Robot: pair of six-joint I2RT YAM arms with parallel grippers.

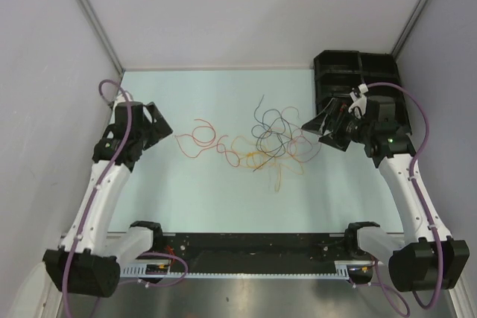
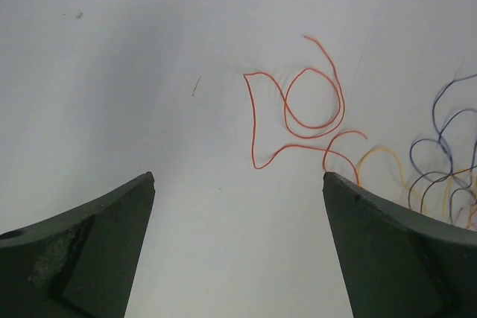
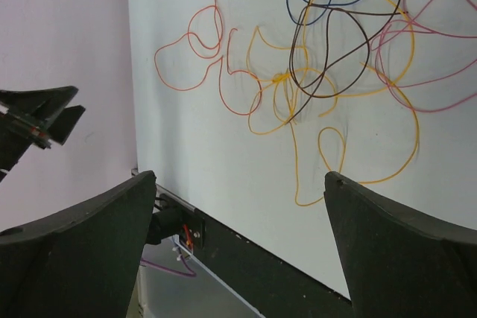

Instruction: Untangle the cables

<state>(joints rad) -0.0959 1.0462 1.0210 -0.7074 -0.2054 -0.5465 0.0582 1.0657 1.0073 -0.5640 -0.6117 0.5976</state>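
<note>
Jaws, overhead view: the left jaws stand wide apart and empty at the left of the frame, near the red cable [image 1: 200, 139]. The right jaws, also apart and empty, hang at the right edge of the cables [image 1: 272, 139].
Cables, overhead view: thin curly wires lie mid-frame on the pale, smooth desk [image 1: 186, 199]. The red one trails left, and the rest are bunched right of centre.
Black bin [image 1: 356, 72]: rigid and compartmented, in the upper right behind the right arm.
Left wrist view: the jaws are apart with nothing between them. The red cable [image 2: 298, 109] curls in open loops at centre, meeting an orange cable [image 2: 380, 156] on the right. A dark blue cable [image 2: 443, 109] is at the far right.
Risk, left: the wire is thin and lies flat on the desk, so a pinch could close on nothing or slip off.
Right wrist view: the jaws are apart and empty. The yellow cable [image 3: 402, 109] sweeps in wide loops, crossing a dark brown cable [image 3: 350, 42] in the upper centre.
Risk, right: many strands cross at one spot, so pulling one could drag the whole bundle or tighten the snarl. The wires look springy and may recoil.
</note>
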